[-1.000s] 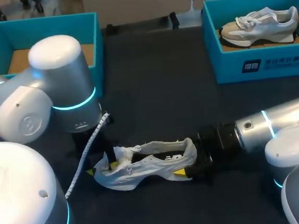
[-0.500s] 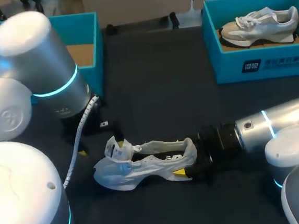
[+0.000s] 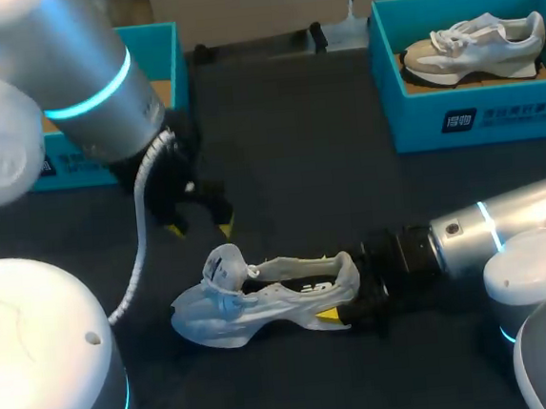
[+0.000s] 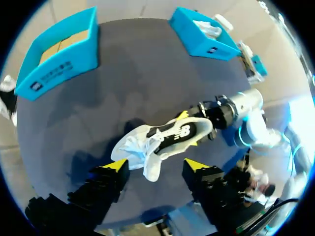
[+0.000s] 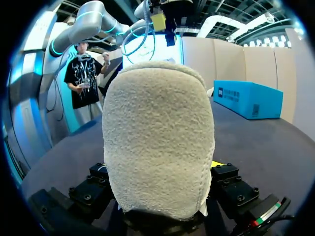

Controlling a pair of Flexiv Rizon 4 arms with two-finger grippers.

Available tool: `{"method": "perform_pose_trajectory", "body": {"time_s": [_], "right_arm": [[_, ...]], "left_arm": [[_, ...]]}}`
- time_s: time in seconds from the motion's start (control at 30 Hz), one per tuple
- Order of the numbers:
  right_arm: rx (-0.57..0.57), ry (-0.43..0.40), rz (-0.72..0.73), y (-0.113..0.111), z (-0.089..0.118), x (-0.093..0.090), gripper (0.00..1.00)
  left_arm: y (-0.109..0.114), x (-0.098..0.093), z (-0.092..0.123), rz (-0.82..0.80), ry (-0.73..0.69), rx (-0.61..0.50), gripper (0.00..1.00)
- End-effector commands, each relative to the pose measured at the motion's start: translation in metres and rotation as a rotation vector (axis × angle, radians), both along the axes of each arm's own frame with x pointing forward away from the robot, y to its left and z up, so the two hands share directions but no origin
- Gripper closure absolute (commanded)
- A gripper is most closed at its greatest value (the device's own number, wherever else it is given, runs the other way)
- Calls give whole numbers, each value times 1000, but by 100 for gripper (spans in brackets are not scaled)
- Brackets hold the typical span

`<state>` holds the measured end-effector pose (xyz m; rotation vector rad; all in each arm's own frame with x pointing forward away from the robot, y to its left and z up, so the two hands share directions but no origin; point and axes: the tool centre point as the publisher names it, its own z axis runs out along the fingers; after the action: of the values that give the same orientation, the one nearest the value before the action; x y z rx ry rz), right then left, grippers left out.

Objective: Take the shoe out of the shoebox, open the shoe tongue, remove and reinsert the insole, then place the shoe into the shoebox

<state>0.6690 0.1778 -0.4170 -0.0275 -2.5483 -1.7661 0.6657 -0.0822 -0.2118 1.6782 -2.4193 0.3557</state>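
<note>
A white mesh shoe point(image 3: 262, 296) stands upright on the dark table, toe to the left, tongue point(image 3: 223, 264) folded up. My right gripper point(image 3: 343, 294) is shut on its heel, one yellow tip showing against the near side. In the right wrist view the fuzzy heel point(image 5: 157, 137) stands between the black fingers point(image 5: 236, 191). My left gripper point(image 3: 199, 230) hangs open above and behind the toe, holding nothing. From the left wrist view the shoe point(image 4: 162, 142) lies below and ahead of the left gripper point(image 4: 155, 165), apart from it.
A teal shoebox point(image 3: 169, 51) with a bare cardboard floor stands at the back left, partly behind my left arm. Another teal shoebox point(image 3: 457, 117) at the back right holds a second pale shoe point(image 3: 475, 48).
My left gripper has let go of the shoe's tongue and risen away toward the back. The tongue now stands up. The right arm and the shoe's heel have stayed put.
</note>
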Motion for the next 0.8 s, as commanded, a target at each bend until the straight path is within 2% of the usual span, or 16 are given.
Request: {"method": "perform_pose_trajectory", "body": {"time_s": [0.03,0.17,0.2,0.3,0.33,0.37,0.4,0.73,0.8], "right_arm": [[-7,1,0,2,1,-1,100],[-7,1,0,2,1,-1,100],[-7,1,0,2,1,-1,100],[-7,1,0,2,1,-1,100],[-7,1,0,2,1,-1,100],[-7,1,0,2,1,-1,100],[-7,1,0,2,1,-1,100],[-7,1,0,2,1,-1,100],[-7,1,0,2,1,-1,100]], "left_arm": [[-11,10,21,-241,10,32,100],[-25,8,34,-389,-30,34,100],[-33,4,40,-491,-46,34,100],[-46,-1,47,-659,-55,48,100],[-46,-1,47,-659,-55,48,100],[-56,-2,49,-805,-17,53,100],[-62,0,48,-825,21,51,100],[-62,0,48,-825,21,51,100],[-63,-11,31,-1006,48,-22,100]]}}
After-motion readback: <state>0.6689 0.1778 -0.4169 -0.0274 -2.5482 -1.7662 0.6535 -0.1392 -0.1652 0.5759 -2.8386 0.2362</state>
